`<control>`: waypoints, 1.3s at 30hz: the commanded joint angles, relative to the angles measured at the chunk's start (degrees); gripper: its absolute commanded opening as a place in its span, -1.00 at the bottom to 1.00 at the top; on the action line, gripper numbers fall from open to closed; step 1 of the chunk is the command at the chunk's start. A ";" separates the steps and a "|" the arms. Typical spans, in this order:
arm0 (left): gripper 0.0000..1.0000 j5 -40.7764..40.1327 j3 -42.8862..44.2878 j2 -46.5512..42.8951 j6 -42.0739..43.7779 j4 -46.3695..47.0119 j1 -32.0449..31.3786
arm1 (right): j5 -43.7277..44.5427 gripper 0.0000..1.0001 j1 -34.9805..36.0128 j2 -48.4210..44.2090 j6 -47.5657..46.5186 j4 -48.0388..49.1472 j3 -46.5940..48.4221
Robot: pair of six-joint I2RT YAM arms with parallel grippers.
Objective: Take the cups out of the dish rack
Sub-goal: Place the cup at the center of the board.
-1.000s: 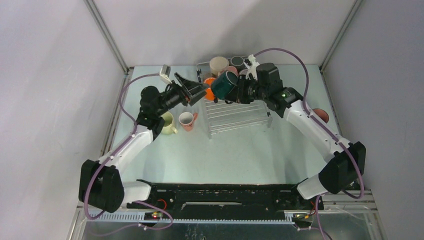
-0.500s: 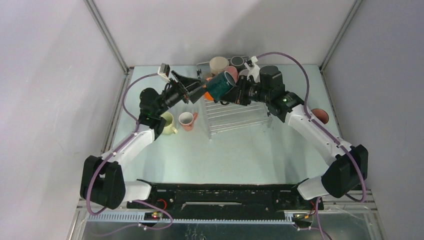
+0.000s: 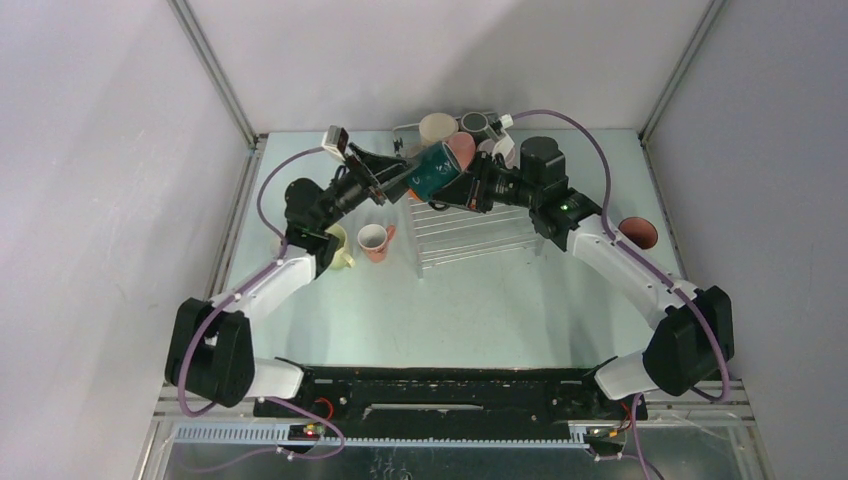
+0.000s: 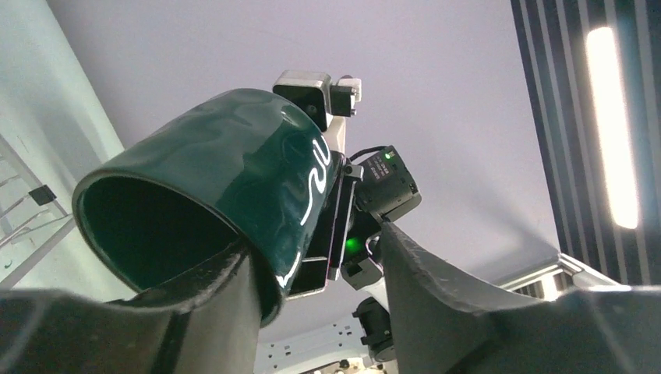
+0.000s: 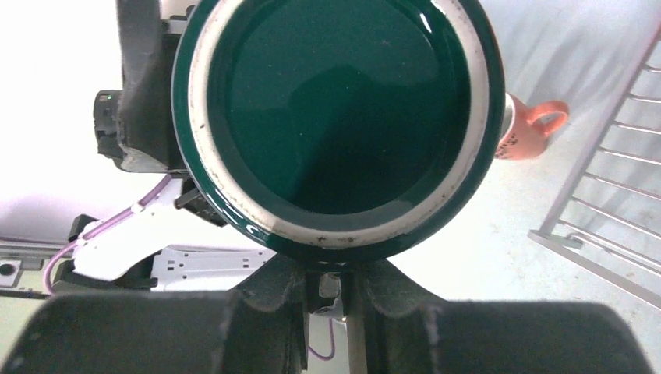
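Note:
A dark teal cup hangs tilted in the air over the dish rack's back left corner. My right gripper is shut on its handle; the right wrist view shows the cup's base just above the closed right gripper. My left gripper straddles the cup's rim. In the left wrist view one finger sits inside the cup's mouth and the other finger stands apart from its wall. A cream cup, a dark one and a pink one crowd the rack's back end.
A pale green cup and a pink cup stand on the table left of the rack. A reddish cup stands at the right, behind my right forearm. The enclosure's back wall is close behind the rack.
My right gripper has carried the teal cup left toward my left gripper. The left gripper has risen to meet it and its jaws have narrowed around the rim.

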 commanded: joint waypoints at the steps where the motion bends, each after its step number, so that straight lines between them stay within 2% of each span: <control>1: 0.03 1.00 0.84 1.12 -4.38 7.89 -0.95 | -3.59 -1.00 0.99 -2.76 3.62 10.81 -0.14; 8: -0.49 0.90 0.91 2.73 -7.41 12.57 -1.41 | -4.35 -1.00 1.75 -2.75 4.99 12.96 -1.41; 12: -0.92 0.99 1.09 2.83 -7.87 13.39 -1.52 | -4.37 -1.00 1.79 -2.84 5.53 13.55 -1.95; 13: -0.98 1.07 1.18 2.83 -7.92 13.51 -1.56 | -4.36 -1.00 1.76 -2.89 5.41 13.54 -2.02; 16: -0.99 1.03 1.36 2.55 -7.65 13.58 -1.52 | -3.99 -0.99 1.78 -3.01 5.08 13.03 -1.99; 17: -0.99 1.00 1.36 2.42 -7.40 13.44 -1.52 | -3.63 -0.86 1.77 -3.08 4.71 12.56 -1.95; 18: -0.99 1.06 1.44 2.33 -6.95 12.97 -1.56 | -3.08 -0.60 1.75 -3.31 4.24 11.73 -1.94; 21: -0.99 1.48 2.13 1.61 -4.56 9.89 -1.52 | -0.58 0.39 1.72 -4.34 2.07 7.82 -1.99; 24: -0.99 1.97 3.20 0.39 -0.74 4.47 -1.47 | 2.33 0.87 1.26 -5.91 -0.27 3.44 -2.03; 26: -1.00 2.36 3.77 -0.59 1.97 0.86 -1.43 | 4.27 0.99 0.83 -7.24 -2.05 0.14 -1.93; 28: -1.00 2.69 4.39 -1.96 5.43 -4.09 -1.45 | 7.27 0.99 0.51 -8.73 -4.00 -3.93 -1.93; 34: -0.99 2.02 5.54 -7.62 19.71 -26.12 -1.17 | 16.08 0.99 -0.90 -12.39 -9.94 -15.12 -2.02; 39: -0.99 -2.00 8.98 -12.82 34.78 -46.86 -1.12 | 21.11 0.99 -1.57 -14.44 -13.20 -20.02 -2.00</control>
